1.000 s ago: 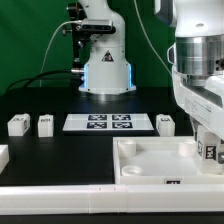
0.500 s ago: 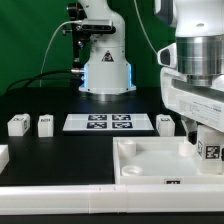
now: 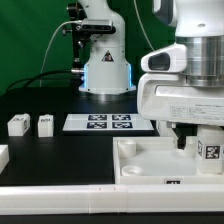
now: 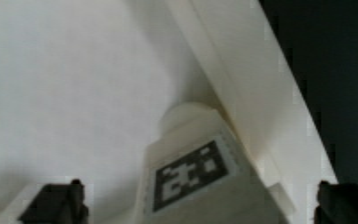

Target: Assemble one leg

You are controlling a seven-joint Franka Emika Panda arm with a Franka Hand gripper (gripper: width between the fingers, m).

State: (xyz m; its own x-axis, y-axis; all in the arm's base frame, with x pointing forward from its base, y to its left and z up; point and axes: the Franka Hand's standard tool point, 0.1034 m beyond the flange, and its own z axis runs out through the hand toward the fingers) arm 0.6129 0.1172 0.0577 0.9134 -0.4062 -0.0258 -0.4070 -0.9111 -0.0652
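Observation:
A white leg (image 3: 210, 152) with a black-and-white marker stands upright in the right part of the large white tray-like piece (image 3: 140, 165). In the wrist view the leg (image 4: 202, 165) stands against the tray's raised wall (image 4: 247, 80). My gripper (image 3: 203, 138) hangs just above it. In the wrist view the gripper (image 4: 202, 203) is open, with a dark fingertip (image 4: 55, 200) on either side of the leg and a gap to each. Two more legs (image 3: 17, 124) (image 3: 45, 124) stand on the black table at the exterior view's left.
The marker board (image 3: 108, 122) lies behind the tray at mid table. A white part (image 3: 3, 155) shows at the exterior view's left edge. The robot base (image 3: 105, 70) stands at the back. The arm's body hides the table behind the tray's right side.
The wrist has turned and its white body has swung to the exterior view's left, now hiding the top of the leg that stood right of the marker board. The leg in the tray has not moved.

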